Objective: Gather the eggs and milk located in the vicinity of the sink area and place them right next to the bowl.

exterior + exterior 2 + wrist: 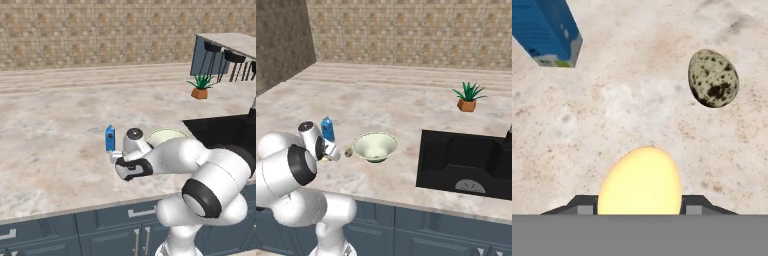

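Pale yellow egg (pixel 640 181) fills the hand view's bottom center, pinched between the gripper (pixel 640 206) fingers, partly closed around it. Milk carton (pixel 548 31) upper left, speckled egg (pixel 713 78) upper right, marble counter (pixel 637 110) underneath.

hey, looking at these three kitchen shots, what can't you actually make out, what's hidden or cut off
- Egg: hand view, its lower part runs off the bottom edge, so contact with the fingertips is unclear.
- Milk: hand view, top cut off by the upper edge.
- Gripper: left base view, fingertips too small to tell the jaws' state.
- Bowl: left base view, mostly behind the arm.
- Sink: right base view, cut off by the right edge.
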Controlling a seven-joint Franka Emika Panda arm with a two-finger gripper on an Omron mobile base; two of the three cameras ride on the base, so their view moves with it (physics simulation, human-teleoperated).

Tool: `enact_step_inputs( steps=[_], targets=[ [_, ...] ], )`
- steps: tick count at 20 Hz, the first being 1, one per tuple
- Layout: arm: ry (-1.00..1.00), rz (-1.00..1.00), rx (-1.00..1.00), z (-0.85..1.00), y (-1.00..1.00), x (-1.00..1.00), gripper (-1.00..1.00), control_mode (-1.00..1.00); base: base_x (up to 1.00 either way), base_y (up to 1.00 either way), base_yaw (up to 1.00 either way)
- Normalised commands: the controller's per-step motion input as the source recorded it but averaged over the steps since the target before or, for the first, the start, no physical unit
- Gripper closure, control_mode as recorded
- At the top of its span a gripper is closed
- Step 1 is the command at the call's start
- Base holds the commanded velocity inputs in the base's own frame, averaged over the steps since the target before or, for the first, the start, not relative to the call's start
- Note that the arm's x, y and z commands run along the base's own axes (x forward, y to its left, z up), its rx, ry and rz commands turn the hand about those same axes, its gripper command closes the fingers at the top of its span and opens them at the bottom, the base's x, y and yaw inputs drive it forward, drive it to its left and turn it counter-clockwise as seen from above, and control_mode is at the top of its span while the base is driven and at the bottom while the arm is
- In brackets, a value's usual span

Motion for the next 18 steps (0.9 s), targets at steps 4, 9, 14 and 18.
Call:
enact_step_inputs(
  steps=[4, 9, 14, 18],
  targets=[
    [0.00, -0.17, -0.05, 0.17, -0.36, -0.45, 1.00, -1.00, 0.00, 0.00, 0.00],
    [0.00, -0.22, -0.05, 0.07, -0.58, -0.12, 1.00, -1.00, 0.00, 0.00, 0.00],
    [0.00, -0.14, 0.00, 0.00, -0.71, 0.00, 1.00, -1.00, 0.00, 0.00, 0.00],
    [0.00, -0.05, 0.00, -0.01, -0.43, 0.14, 1.00, -1.00, 0.00, 0.00, 0.00]
  ],
)
